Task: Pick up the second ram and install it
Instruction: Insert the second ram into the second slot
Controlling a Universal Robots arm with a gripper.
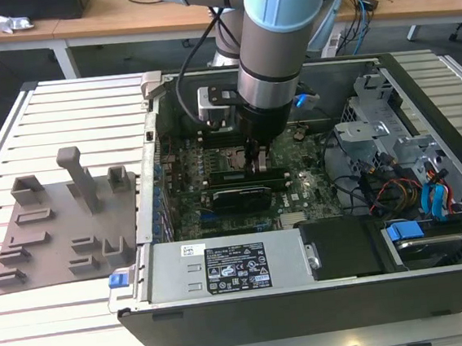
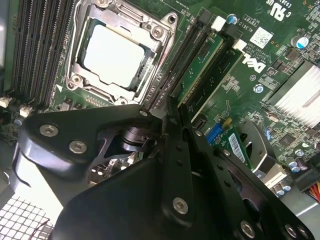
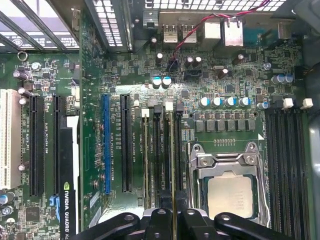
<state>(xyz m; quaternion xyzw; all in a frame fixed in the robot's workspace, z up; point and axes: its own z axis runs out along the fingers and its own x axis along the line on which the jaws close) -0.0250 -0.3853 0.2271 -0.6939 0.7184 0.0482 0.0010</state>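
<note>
Gripper (image 3: 172,220) low over motherboard (image 3: 215,75), fingers closed on second ram (image 3: 172,160) standing in slot; full seating unclear.

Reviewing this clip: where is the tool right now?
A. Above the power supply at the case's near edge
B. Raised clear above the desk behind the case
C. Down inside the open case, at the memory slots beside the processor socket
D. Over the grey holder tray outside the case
C: in the exterior view the tool is down over the motherboard, and in the first wrist view its fingers sit at the memory slots beside the processor socket.
</note>
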